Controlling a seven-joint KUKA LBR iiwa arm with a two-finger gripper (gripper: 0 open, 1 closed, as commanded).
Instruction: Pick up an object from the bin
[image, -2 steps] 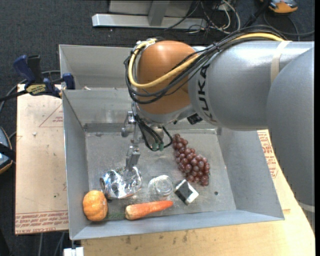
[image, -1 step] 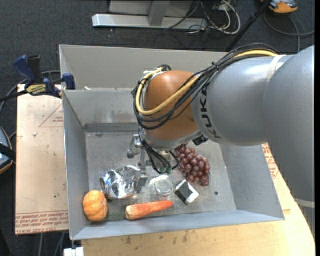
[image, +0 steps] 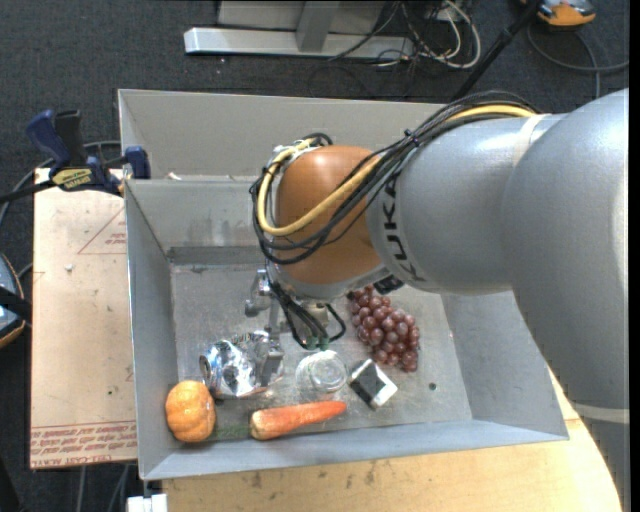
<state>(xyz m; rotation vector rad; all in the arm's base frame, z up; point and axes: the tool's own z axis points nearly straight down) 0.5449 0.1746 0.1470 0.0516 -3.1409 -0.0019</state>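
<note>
My gripper (image: 266, 338) hangs low in the bin's front middle, under the orange wrist cover. Its tip is right at the upper right edge of a crumpled shiny silver thing (image: 230, 367); I cannot tell whether it touches it. A clear round cup (image: 322, 373) lies just right of the gripper. A small black and white block (image: 372, 384) sits beside the cup. Along the front wall lies an orange carrot (image: 297, 419).
A small orange pumpkin (image: 190, 410) rests in the front left corner. A bunch of dark purple grapes (image: 385, 326) lies to the right of the gripper. The arm and its cables cover the bin's middle and right rear.
</note>
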